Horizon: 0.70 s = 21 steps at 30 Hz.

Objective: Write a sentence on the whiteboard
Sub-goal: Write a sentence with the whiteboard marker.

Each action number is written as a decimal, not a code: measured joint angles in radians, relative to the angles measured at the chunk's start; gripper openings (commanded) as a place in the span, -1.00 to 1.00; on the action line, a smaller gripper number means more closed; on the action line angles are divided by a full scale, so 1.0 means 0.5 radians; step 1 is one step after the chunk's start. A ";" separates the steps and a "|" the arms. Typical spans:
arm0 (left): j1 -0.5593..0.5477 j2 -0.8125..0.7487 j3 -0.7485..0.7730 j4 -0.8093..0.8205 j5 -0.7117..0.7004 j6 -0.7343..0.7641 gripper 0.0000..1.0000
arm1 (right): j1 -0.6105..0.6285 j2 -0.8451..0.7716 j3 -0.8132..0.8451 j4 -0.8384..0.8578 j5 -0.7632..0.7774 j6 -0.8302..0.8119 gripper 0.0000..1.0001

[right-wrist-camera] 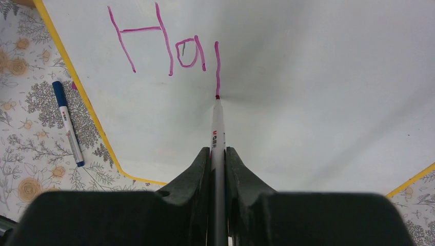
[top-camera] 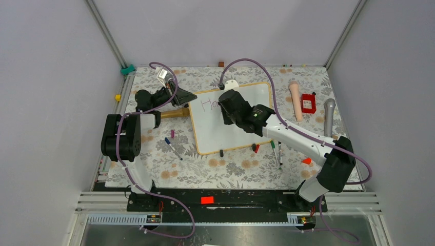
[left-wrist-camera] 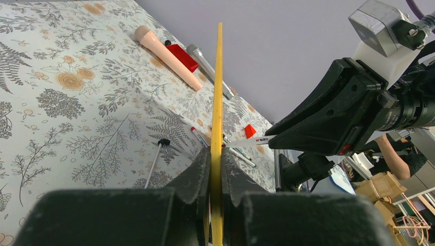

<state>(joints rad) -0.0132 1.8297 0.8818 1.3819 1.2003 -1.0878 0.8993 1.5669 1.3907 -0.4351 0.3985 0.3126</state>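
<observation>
From the top external view, I judge the writing barely begun: the large glossy white rectangular whiteboard with its thin yellow wooden rim (top-camera: 233, 134) lies on the floral surface (top-camera: 236, 169), and only the start of the pink-magenta handwritten sentence (top-camera: 208, 104) shows near its far-left corner. My left gripper (top-camera: 185, 97) sits at the board's left edge; my right gripper (top-camera: 226, 105) is over the lettering.

In the left wrist view, the left jaws are clamped on the yellow rim, which runs straight up between them. I want that pinch firm so the board cannot skid under pen pressure. Beyond the jaws lie a peach cylinder (left-wrist-camera: 166, 56) and a red block (left-wrist-camera: 182, 56).

In the right wrist view, the right jaws are closed tight on a white-barrelled marker (right-wrist-camera: 217, 148) that points straight ahead, its tip touching the board at the foot of a vertical stroke after "Ha". To do this well I would keep light, even contact, finish this letter's bowl, and leave room ahead for the remaining words. A blue-capped marker (right-wrist-camera: 66, 123) lies left of the jaws, off the board.
</observation>
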 measured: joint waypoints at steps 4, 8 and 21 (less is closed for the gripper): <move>0.000 0.000 0.000 0.001 0.000 0.000 -1.00 | 0.000 -0.003 -0.001 -0.001 0.000 0.002 -1.00; -0.001 0.000 0.000 0.002 0.000 -0.001 -1.00 | -0.002 -0.011 0.000 -0.002 0.002 -0.008 -1.00; -0.001 0.000 0.000 0.003 0.000 -0.001 -1.00 | -0.017 -0.023 0.177 0.006 0.008 -0.125 -1.00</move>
<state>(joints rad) -0.0135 1.8297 0.8818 1.3834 1.2003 -1.0882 0.8909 1.5555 1.4792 -0.4320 0.4026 0.2501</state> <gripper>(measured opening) 0.059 0.175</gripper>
